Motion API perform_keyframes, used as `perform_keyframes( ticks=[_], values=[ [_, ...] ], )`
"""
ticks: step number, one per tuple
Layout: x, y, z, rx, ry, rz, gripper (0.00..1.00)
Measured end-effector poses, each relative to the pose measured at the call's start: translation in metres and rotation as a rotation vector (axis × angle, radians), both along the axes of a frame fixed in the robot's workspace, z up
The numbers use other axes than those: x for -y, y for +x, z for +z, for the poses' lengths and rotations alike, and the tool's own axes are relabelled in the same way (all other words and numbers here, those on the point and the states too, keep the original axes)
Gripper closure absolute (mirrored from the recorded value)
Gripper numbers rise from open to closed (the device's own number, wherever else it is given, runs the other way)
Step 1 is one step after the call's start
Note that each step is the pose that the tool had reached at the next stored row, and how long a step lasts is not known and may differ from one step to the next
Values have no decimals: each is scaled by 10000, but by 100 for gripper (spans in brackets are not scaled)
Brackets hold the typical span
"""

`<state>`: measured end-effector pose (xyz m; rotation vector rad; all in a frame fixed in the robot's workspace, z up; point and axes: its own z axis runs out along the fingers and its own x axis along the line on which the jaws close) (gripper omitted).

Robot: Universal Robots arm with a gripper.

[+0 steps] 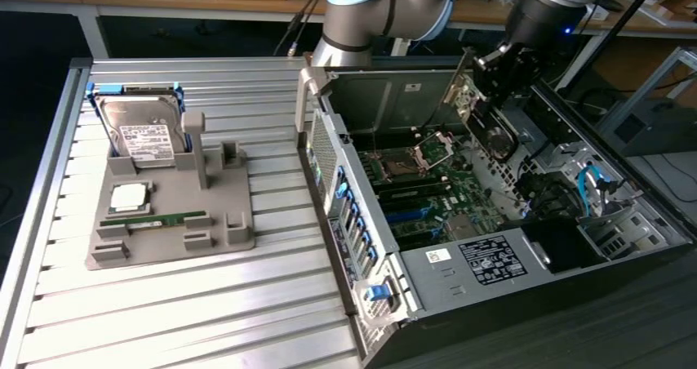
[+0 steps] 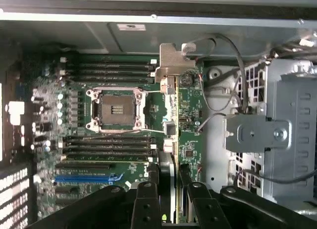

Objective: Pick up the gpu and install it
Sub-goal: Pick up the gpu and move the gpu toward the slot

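The gpu is held edge-on: a thin dark card with a pale metal bracket at its far end. My gripper is shut on it, with one black finger on each side of the card. In the exterior view the gripper hangs over the back half of the open computer case, and the gpu sits below it, above the motherboard. The card hovers beside the CPU socket. I cannot tell whether it touches the board.
A grey tray on the slatted table at the exterior view's left holds a silver hard drive, a CPU chip and a green memory stick. A blue slot, cables and a metal drive cage surround the card.
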<state>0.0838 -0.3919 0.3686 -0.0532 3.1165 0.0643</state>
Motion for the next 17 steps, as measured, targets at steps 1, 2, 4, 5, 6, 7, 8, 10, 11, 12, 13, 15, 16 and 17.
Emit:
perform_keyframes(
  ticks=[1,2,4,5,6,7,8,10,11,12,13,15,16,17],
  values=[
    [0,0,-6,0,1,701,73],
    [0,0,-7,0,1,878,73],
    [0,-1,-10,1,0,1296,73],
    [0,-2,-11,0,0,1396,73],
    [0,-4,-12,0,-1,1441,73],
    [1,-9,-14,0,0,1453,73],
    [2,-17,-18,0,1,1456,73],
    [3,-33,-27,0,0,1457,73],
    [4,-38,-29,0,0,1457,73],
    [4,-43,-33,0,0,1458,73],
    [5,-49,-36,0,0,1458,73],
    [7,-60,-46,0,-1,1460,73],
    [7,-62,-50,0,0,1460,73],
    [8,-65,-54,0,0,1459,73]
  ],
)
